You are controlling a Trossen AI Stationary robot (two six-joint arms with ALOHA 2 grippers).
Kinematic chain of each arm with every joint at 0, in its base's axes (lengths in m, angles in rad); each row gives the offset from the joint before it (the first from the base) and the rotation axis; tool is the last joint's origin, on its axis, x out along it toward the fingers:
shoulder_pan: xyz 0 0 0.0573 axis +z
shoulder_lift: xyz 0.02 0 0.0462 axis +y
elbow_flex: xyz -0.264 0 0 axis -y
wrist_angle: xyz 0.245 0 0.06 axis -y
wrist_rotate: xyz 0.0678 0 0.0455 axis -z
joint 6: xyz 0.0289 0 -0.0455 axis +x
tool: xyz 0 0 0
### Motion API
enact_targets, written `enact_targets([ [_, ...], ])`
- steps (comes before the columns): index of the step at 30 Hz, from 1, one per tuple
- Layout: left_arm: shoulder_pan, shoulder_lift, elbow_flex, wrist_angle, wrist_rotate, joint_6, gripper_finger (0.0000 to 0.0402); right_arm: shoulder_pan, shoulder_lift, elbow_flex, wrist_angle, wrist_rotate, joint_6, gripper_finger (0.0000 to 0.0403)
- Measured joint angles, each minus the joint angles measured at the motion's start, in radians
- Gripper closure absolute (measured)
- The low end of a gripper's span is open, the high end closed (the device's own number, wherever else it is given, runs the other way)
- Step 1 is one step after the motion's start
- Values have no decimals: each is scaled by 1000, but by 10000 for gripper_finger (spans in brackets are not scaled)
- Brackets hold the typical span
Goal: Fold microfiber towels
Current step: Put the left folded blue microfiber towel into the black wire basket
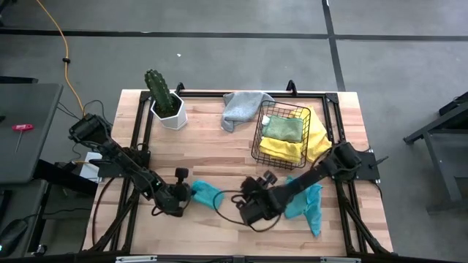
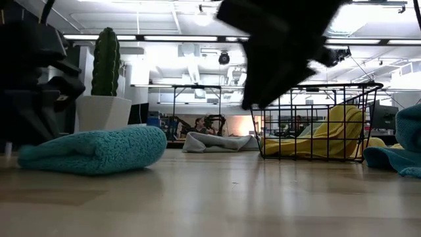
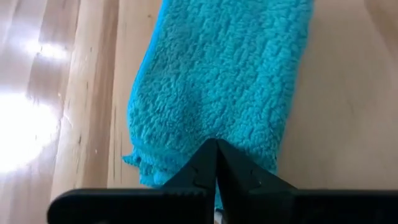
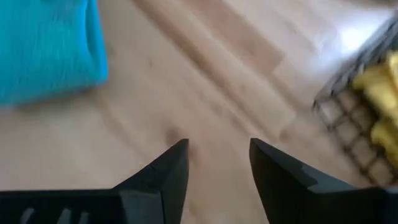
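Bare counter (image 1: 212,157) open in the middle, wire basket (image 1: 257,142) and cactus pot (image 1: 170,113) blocking the far side, teal towel (image 1: 206,194) near front

two dark jointed arms trailing black cables, each ending in a black wedge-fingered claw (image 4: 217,165).

Overhead looking down, table-level facing room, both sharing basket (image 1: 281,134), wrists close
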Motion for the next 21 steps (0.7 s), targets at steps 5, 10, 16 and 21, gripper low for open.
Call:
enact_targets([
  [5,0,41,2,10,-8,-138,401,55,-4,-25,-33,-25,176,221],
  [10,-2,90,3,41,-38,-240,401,85,-11,-124,65,-55,318,209],
  [16,-2,105,17,73,-39,-270,401,43,-60,-313,639,-135,218,208],
  [21,-1,105,26,70,-38,-313,402,-25,-54,-451,1188,-190,137,208],
])
